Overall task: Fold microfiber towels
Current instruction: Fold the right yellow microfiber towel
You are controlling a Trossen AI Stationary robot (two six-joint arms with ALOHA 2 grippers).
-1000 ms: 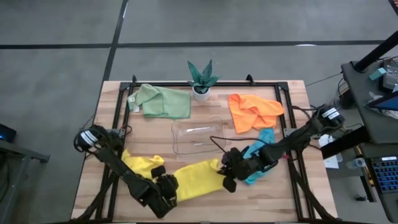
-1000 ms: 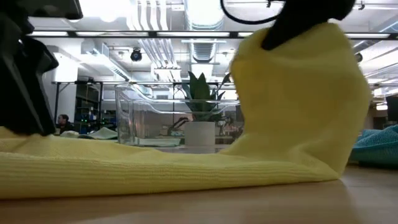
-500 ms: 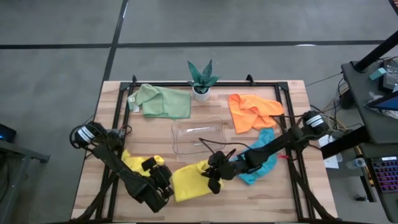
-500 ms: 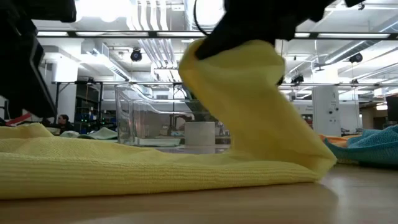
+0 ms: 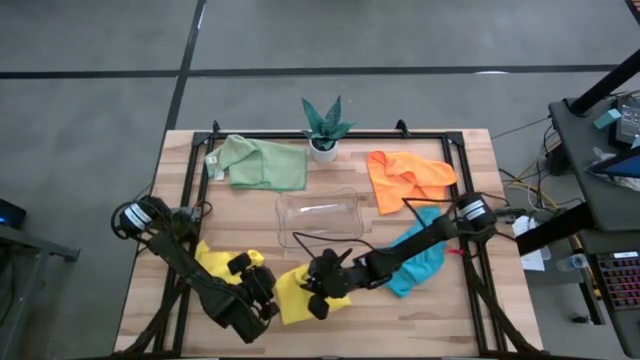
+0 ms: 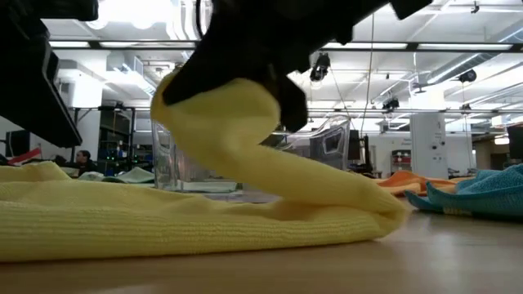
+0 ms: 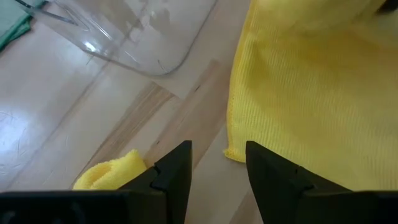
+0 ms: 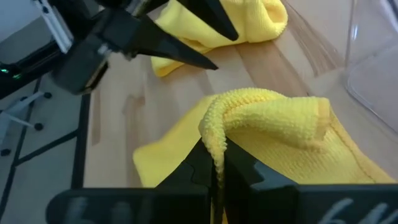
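A yellow microfiber towel lies near the table's front edge, its right part doubled back over the rest. My right gripper is shut on it. My left gripper stands open just left of that towel, its fingers on either side of the towel's near corner and above the table. A second yellow towel lies crumpled beside the left arm. The teal towel, the orange towel and the pale green towel lie loose on the table. My right gripper pinches a bunched edge of the yellow towel between its two fingers; how many layers, I cannot tell. The fingers come slanting down from the table's right side. The held edge is raised off the table, and the cloth curves back from it onto the towel's lower layer.
A clear plastic tray stands at the table's middle, just behind the yellow towel. A small potted plant stands at the far edge. A black frame runs along the table's sides.
My right gripper has travelled toward the table's left edge and a little down, carrying the yellow towel's edge. The towel's right part has folded over its left part, which has stayed on the table.
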